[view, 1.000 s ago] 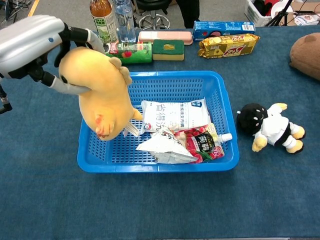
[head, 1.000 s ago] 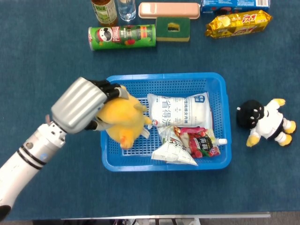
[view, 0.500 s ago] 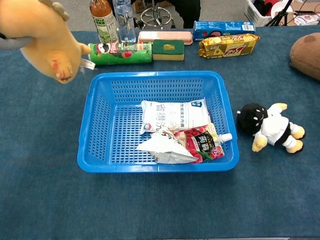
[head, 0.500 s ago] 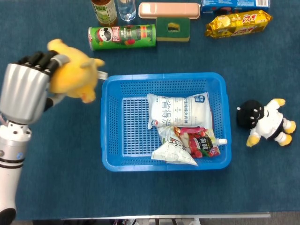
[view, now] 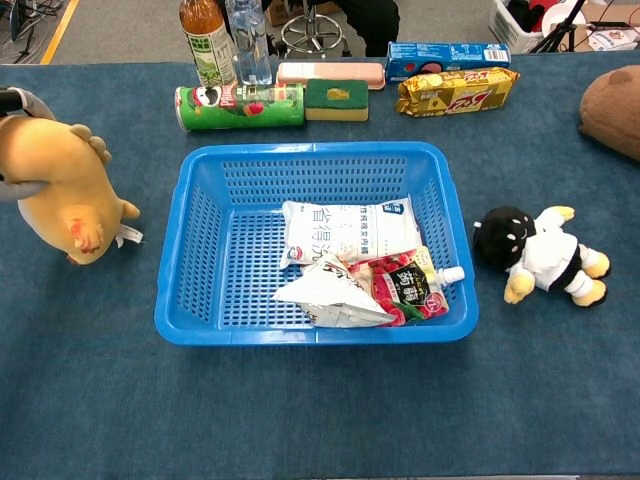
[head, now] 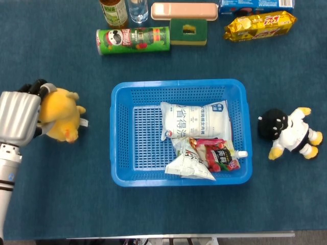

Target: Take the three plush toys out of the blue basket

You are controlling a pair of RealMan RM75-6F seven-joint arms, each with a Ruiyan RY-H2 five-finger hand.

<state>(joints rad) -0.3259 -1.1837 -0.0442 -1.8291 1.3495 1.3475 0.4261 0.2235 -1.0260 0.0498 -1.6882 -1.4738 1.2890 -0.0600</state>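
blue basket point(head: 117, 132), centre frame: white packet point(head: 194, 119) and snack bags inside. black-and-white plush point(head: 288, 132), right of the basket on the cloth. yellow plush point(head: 59, 115), left of the basket, outside it, fingers of left hand point(head: 20, 116) clamped on it. green can point(head: 133, 40), top of frame.

The head view looks straight down on the blue basket point(head: 179, 132); the chest view faces it obliquely from the front.

blue table cloth point(view: 300, 400) — grey floor point(view: 130, 25)
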